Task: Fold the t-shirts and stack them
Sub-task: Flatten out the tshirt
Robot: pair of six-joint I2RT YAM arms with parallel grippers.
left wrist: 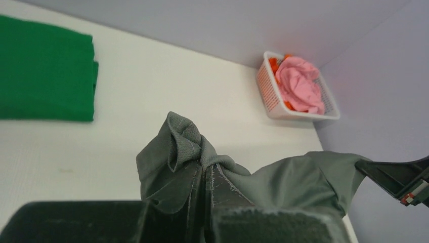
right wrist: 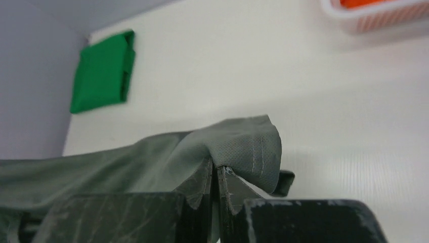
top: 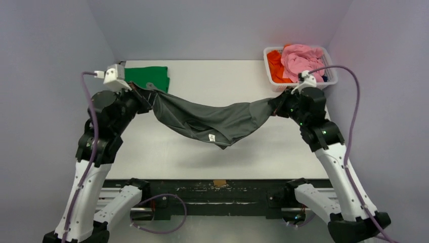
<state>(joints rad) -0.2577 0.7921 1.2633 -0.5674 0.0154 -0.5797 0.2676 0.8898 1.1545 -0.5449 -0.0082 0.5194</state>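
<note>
The charcoal-grey t-shirt hangs in the air between my two grippers, sagging in the middle above the table. My left gripper is shut on its left end; in the left wrist view cloth bunches over the closed jaws. My right gripper is shut on its right end; in the right wrist view a hemmed edge folds over the closed jaws. The green t-shirt lies folded at the table's far left; it also shows in the left wrist view and right wrist view.
A white mesh basket with pink and orange cloth stands at the far right corner; it also shows in the left wrist view. Grey walls close in on three sides. The white table lies under the hanging shirt.
</note>
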